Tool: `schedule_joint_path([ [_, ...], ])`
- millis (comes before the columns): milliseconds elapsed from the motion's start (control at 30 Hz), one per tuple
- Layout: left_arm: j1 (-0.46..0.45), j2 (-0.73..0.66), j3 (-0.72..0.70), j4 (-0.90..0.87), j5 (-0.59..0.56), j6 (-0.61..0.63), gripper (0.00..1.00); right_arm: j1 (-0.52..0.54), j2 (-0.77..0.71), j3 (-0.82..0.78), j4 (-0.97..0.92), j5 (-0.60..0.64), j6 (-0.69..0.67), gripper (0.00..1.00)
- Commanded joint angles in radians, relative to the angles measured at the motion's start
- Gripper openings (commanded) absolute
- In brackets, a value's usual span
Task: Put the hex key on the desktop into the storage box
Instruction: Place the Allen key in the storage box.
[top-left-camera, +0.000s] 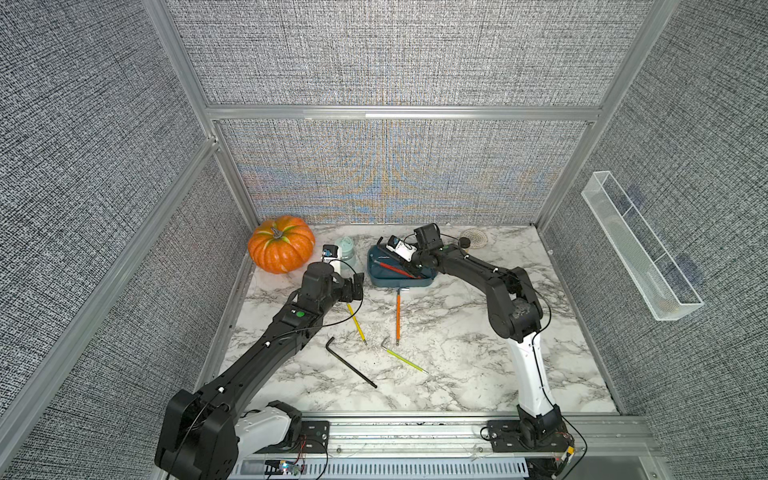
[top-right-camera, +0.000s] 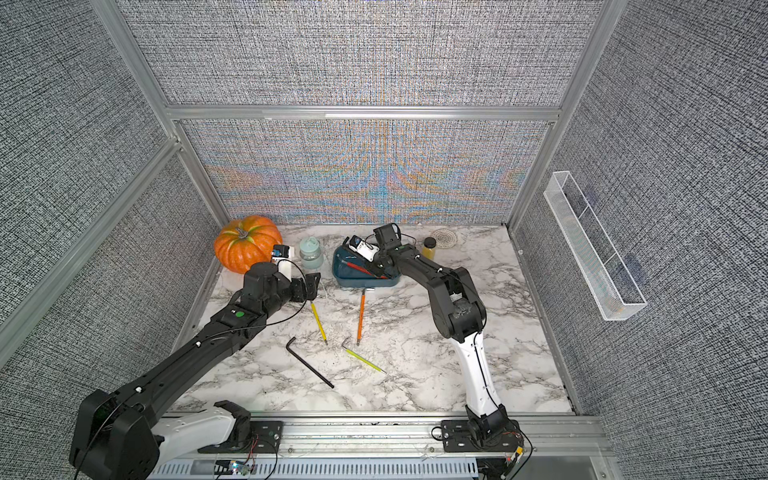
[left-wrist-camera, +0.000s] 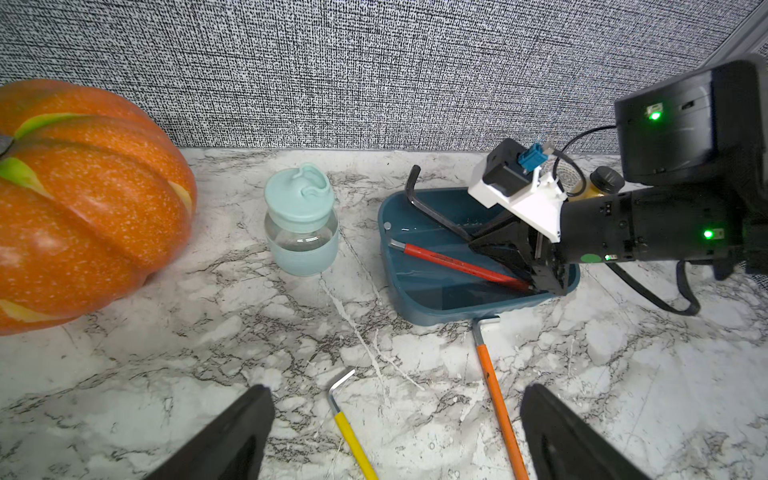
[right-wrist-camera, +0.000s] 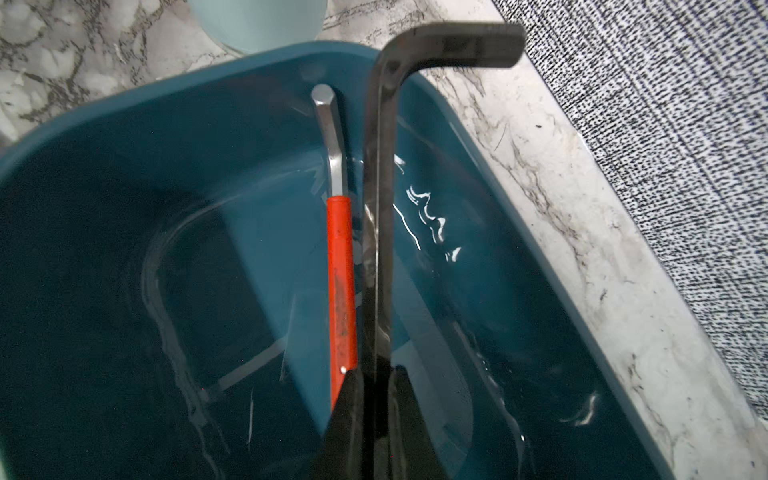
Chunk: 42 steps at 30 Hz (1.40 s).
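The teal storage box sits at the back middle of the marble desktop. My right gripper is low inside it, shut on a dark hex key whose bent end rises over the far rim. A red-sleeved hex key lies in the box. On the desktop lie a black hex key, a green one, a yellow one and an orange one. My left gripper hovers open over the yellow key's bent end.
An orange pumpkin and a mint-lidded glass jar stand left of the box. A small black-capped bottle and a round woven mat are at the back right. A clear tray hangs on the right wall.
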Motion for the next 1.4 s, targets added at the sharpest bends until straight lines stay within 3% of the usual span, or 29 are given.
schedule_joint_path([
  [0,0.000,0.004,0.013,0.016,-0.003,0.003,0.97,0.003,0.008,0.002,-0.018,-0.005,-0.009,0.00],
  [467,0.000,0.015,0.031,0.004,-0.007,0.018,0.97,0.012,0.046,0.009,-0.034,0.017,-0.023,0.00],
  [633,0.001,0.025,0.038,0.005,-0.004,0.021,0.97,0.014,0.053,0.020,-0.050,0.010,-0.021,0.33],
  [833,-0.001,0.025,0.042,0.000,-0.004,0.022,0.97,0.015,0.045,0.022,-0.044,0.024,-0.010,0.44],
  [1133,-0.001,0.008,0.031,-0.004,0.000,0.015,0.97,0.014,-0.046,0.006,0.022,0.007,0.040,0.49],
  [1200,-0.001,0.000,0.031,-0.008,0.000,0.015,0.97,0.014,-0.083,0.007,0.043,0.001,0.057,0.56],
  [1267,0.000,-0.007,0.032,-0.008,0.000,0.012,0.97,0.014,-0.120,0.010,0.058,0.002,0.082,0.72],
  [1367,0.000,-0.018,0.029,-0.011,0.002,0.009,0.97,0.020,-0.183,0.017,0.061,0.007,0.123,0.85],
])
